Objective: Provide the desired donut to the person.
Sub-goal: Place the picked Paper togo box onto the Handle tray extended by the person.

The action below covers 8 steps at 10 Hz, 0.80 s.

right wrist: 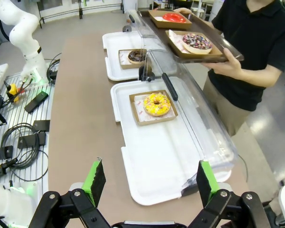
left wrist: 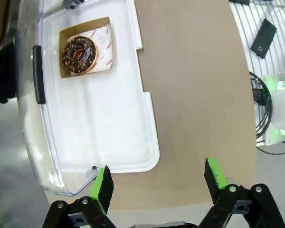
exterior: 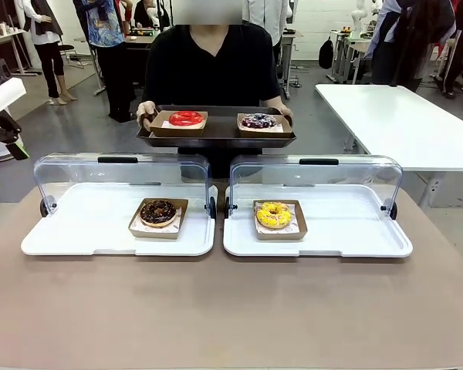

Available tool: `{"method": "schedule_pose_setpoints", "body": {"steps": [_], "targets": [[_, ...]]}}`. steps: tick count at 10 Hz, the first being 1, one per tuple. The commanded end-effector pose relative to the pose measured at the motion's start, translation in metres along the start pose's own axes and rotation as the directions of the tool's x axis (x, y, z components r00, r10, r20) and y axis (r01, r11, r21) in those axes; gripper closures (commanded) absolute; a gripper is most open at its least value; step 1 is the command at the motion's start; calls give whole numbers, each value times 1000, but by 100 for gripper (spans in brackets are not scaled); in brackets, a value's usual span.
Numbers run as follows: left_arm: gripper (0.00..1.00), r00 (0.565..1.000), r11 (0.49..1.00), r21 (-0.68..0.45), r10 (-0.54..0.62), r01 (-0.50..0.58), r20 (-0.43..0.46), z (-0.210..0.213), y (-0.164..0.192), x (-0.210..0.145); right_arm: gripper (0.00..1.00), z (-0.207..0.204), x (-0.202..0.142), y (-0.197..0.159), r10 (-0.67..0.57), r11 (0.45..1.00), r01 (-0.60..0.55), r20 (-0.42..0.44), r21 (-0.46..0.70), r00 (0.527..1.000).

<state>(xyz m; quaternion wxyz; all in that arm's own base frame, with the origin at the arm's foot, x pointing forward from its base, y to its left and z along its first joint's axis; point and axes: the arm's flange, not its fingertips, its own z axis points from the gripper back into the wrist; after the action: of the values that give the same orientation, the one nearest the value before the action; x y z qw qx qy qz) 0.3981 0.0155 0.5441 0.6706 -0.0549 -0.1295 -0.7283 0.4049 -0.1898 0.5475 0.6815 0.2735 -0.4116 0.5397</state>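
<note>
A chocolate donut (exterior: 158, 212) lies in a brown paper tray inside the left white case (exterior: 62, 239). A yellow donut (exterior: 273, 215) lies the same way in the right white case (exterior: 355, 235). Both clear lids stand raised. At the far side the person (exterior: 212, 65) in a black shirt holds a dark serving tray (exterior: 216, 139) carrying a red donut (exterior: 186, 118) and a dark sprinkled donut (exterior: 258, 121). My left gripper (left wrist: 159, 179) hovers open beyond the table's left edge, well back from the chocolate donut (left wrist: 79, 54). My right gripper (right wrist: 149, 176) is open and empty, short of the yellow donut (right wrist: 156, 103).
Bare brown tabletop (exterior: 231, 308) stretches in front of both cases. A white table (exterior: 401, 116) stands at the back right. Cables and small devices lie on a wire rack (right wrist: 19, 128) beside the table. Other people stand farther back in the room.
</note>
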Motion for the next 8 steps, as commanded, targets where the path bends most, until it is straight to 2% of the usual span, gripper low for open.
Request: {"method": "schedule_pose_setpoints", "body": {"steps": [1,8], "targets": [[0,1000,1000,-7,-12,12,4,6,-5,3,0,0,0,1,3,1000,-3,-4,3,1000],[0,1000,1000,0,-6,6,2,4,-3,2,0,0,0,1,3,1000,-3,-4,3,1000]]}}
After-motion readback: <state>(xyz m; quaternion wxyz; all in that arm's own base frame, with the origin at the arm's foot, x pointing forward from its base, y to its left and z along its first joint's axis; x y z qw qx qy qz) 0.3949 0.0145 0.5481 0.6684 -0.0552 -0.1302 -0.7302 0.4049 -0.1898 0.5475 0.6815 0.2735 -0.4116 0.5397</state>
